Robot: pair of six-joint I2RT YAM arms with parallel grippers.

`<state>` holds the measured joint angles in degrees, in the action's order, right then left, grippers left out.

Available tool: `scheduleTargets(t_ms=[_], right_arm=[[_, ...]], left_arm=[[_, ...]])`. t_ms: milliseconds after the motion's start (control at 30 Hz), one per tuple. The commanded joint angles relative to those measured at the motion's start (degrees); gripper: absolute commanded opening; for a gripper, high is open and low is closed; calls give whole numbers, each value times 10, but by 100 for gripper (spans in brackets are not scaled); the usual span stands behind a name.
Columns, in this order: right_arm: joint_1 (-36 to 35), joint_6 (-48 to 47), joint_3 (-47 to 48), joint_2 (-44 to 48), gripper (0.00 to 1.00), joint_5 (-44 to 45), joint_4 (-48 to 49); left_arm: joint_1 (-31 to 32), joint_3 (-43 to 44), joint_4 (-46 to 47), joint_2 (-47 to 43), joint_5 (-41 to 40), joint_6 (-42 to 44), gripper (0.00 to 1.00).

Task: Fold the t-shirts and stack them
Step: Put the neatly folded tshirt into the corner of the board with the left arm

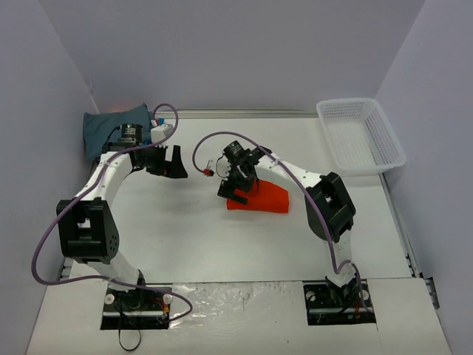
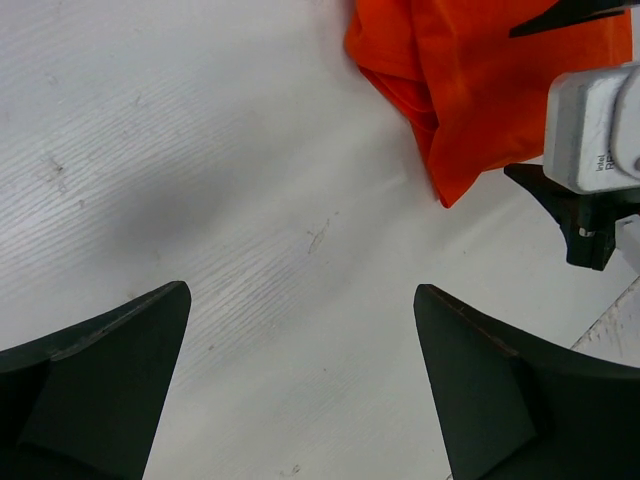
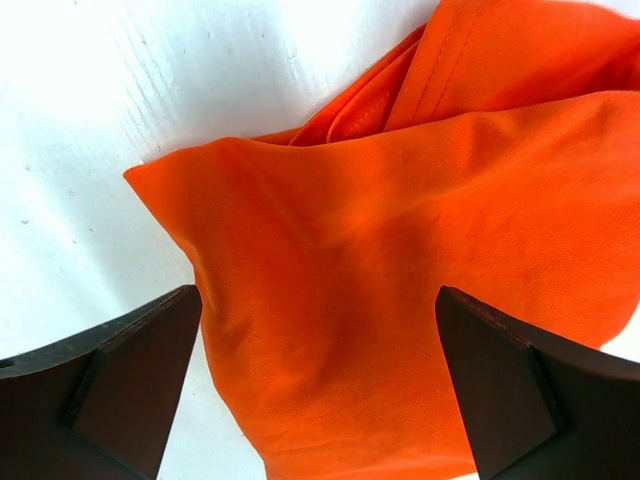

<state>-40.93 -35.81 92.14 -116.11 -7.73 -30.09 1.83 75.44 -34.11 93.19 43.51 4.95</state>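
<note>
A bright orange t-shirt (image 1: 262, 200) lies folded into a small bundle mid-table. My right gripper (image 1: 233, 191) hangs open over its left end. In the right wrist view the orange t-shirt (image 3: 400, 230) fills the space between the spread jaws of the right gripper (image 3: 318, 300), which grip nothing. My left gripper (image 1: 175, 161) is open to the shirt's left, above bare table. The left wrist view shows the left gripper (image 2: 302, 290) with only tabletop between its jaws, and the orange t-shirt (image 2: 470, 80) at the upper right. A folded dark grey-teal t-shirt (image 1: 102, 129) sits at the back left with a blue one (image 1: 157, 124) beside it.
A white mesh basket (image 1: 362, 137) stands at the back right corner. Purple cables loop over the left arm and along the table's left side. The right arm's wrist housing (image 2: 592, 130) shows at the right edge of the left wrist view. Walls close in the table's back and sides.
</note>
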Motion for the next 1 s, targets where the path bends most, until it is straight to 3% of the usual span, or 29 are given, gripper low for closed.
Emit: scheduleTargets(t_ms=[0, 467, 833, 967], right_arm=[[4, 3, -14, 30, 100, 2, -15], [-22, 0, -2, 32, 98, -37, -55], [-57, 0, 11, -32, 79, -20, -56], [-60, 6, 17, -51, 67, -11, -55]], left_arm=[[-10, 11, 1, -34, -9, 2, 94], [-42, 2, 19, -24, 14, -28, 94], [-44, -6, 21, -27, 8, -30, 94], [-45, -13, 29, -35, 11, -34, 94]])
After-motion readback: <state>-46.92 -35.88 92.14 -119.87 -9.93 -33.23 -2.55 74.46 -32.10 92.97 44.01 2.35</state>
